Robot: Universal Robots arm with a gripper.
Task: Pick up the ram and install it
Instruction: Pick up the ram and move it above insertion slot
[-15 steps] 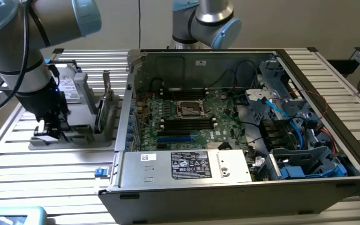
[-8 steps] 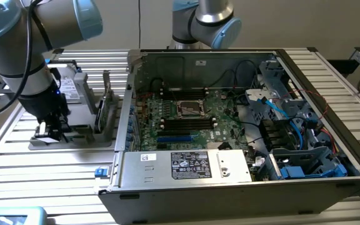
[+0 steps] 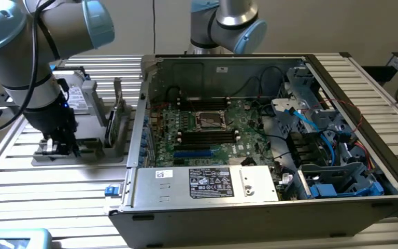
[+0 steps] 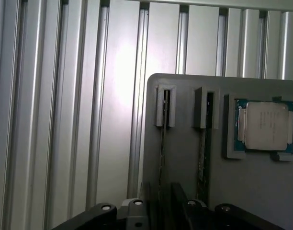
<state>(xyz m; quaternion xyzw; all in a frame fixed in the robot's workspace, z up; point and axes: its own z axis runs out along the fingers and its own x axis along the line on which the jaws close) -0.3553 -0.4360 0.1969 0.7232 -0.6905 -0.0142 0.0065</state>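
**Exterior view.** The gripper (image 3: 55, 148) hangs low over a grey tray (image 3: 88, 155) on the slatted table (image 3: 19, 207). The open computer case (image 3: 268, 207) lies to the exterior view's right of the tray, with its motherboard (image 3: 206, 129) exposed.

**Wrist view.** The ram (image 4: 163, 143) stands on edge in a slotted holder of the tray (image 4: 256, 191). A second stick (image 4: 204, 143) stands in the neighbouring slot, and a silver processor chip (image 4: 264, 125) lies just beyond it. The gripper (image 4: 161, 211) sits in line with the ram. The claw is about half open, but we cannot tell whether it is moving.

**Handling.** We judge the ram light, stiff and brittle. It is best held across its flat faces near the free upper edge at mid-length, clear of the contacts.
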